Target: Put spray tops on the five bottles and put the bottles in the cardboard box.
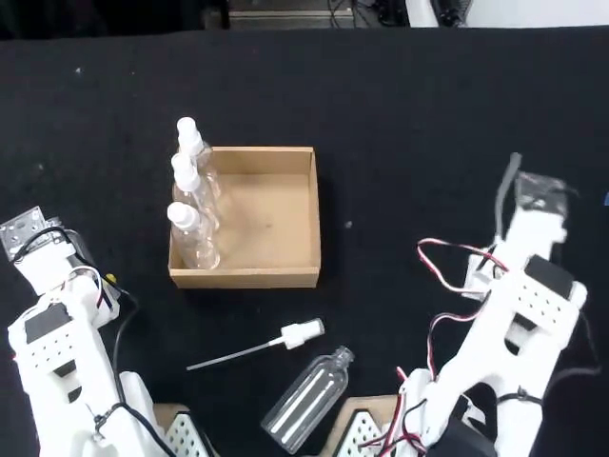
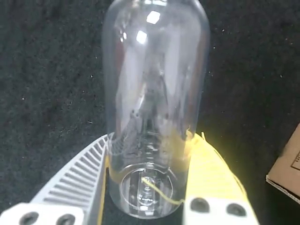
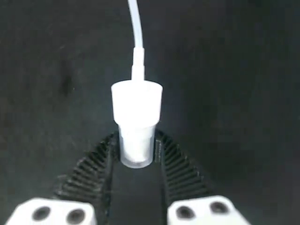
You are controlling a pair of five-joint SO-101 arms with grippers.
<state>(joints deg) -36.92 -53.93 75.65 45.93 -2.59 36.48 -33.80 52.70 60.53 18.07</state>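
Lying bottle: a clear lying bottle (image 1: 306, 400) with no top rests on its side close to the tabletop's near edge, about midway along it. Its open neck points away toward the far right.
Loose spray top: the white loose spray top (image 1: 303, 332) lies on its side just beyond that bottle and apart from it. Its thin dip tube trails toward the left edge.
Left arm: the white left arm (image 1: 57, 343) rises from the near left corner, and its tip is near the left edge.
Left jaws: the left gripper (image 2: 152, 140) pinches a clear gripped bottle (image 2: 154, 70) at one end. The rest of the bottle reaches out over the black surface.
Right arm: the white right arm (image 1: 523, 305), with red and white wires, stands by the near right corner.
Right jaws: the right gripper (image 3: 136, 140) pinches the cap of a white gripped spray top (image 3: 137, 101). Its dip tube points away from the jaws.
Cardboard box: the open cardboard box (image 1: 245, 277) sits mid-tabletop, left of centre.
Capped bottles: three stand in a row inside the box along its left wall, the near bottle (image 1: 195, 243), middle bottle (image 1: 195, 186) and far bottle (image 1: 193, 143). Each wears a white top.
Surface: the tabletop (image 1: 428, 114) is covered in black, slightly speckled cloth.
Room: beyond the far edge are dark equipment, cables and a pale wall patch (image 1: 533, 11).
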